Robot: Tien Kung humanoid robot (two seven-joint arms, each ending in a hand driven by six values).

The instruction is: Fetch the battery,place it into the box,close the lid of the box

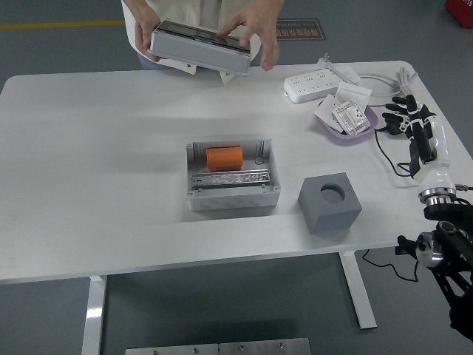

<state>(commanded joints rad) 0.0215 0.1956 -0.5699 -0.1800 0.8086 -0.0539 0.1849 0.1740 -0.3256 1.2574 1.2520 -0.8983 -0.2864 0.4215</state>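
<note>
The grey box (232, 194) stands open at the table's middle with an orange battery (224, 157) lying inside it. A person at the far side holds the box's lid (199, 49) in both hands (255, 22), lifted above the table's far edge. My right hand (406, 115) is raised at the right edge of the table, beside the purple bowl, fingers relaxed and holding nothing. My left arm is out of view.
A grey cube with a round hole (329, 203) sits right of the box. A purple bowl (346, 127) holds white parts. A white power strip (319, 83) and cables (392, 155) lie at the back right.
</note>
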